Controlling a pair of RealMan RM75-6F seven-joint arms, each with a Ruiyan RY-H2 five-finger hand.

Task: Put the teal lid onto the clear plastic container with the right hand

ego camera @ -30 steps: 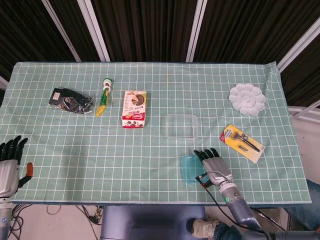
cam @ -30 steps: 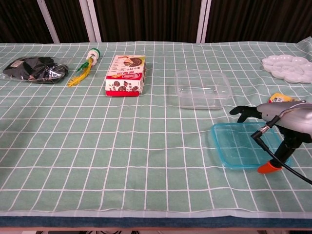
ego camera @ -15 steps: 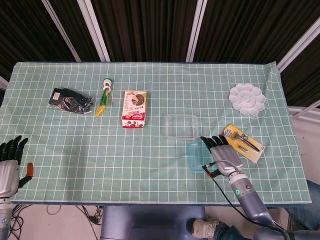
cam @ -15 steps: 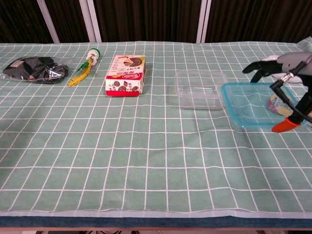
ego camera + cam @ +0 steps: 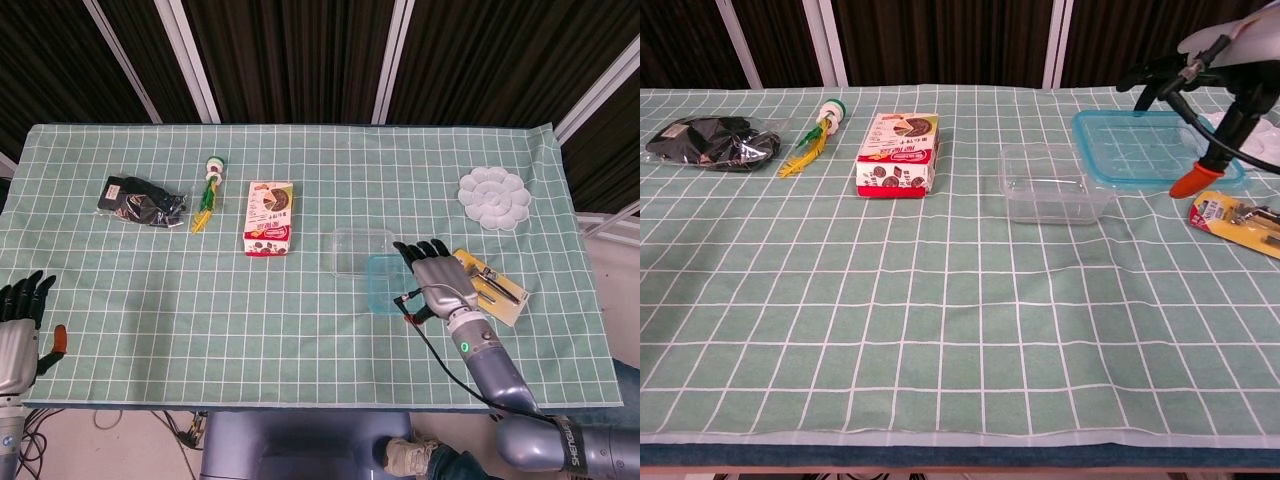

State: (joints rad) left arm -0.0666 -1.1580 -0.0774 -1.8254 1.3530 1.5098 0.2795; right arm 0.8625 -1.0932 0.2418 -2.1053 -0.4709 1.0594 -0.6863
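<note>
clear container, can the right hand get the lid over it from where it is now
Probably yes. The right hand holds the teal lid raised just to the right of the clear container, already overlapping its edge in the head view, and nothing lies between them.

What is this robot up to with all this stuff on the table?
Its right hand holds a teal lid lifted off the table, beside and partly over the right end of a clear plastic container. The lid is not on the container yet. The left hand rests idle at the table's near left edge.

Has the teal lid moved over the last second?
Yes. The teal lid, held by the right hand, rose and moved toward the clear container, now overlapping its right edge.
</note>
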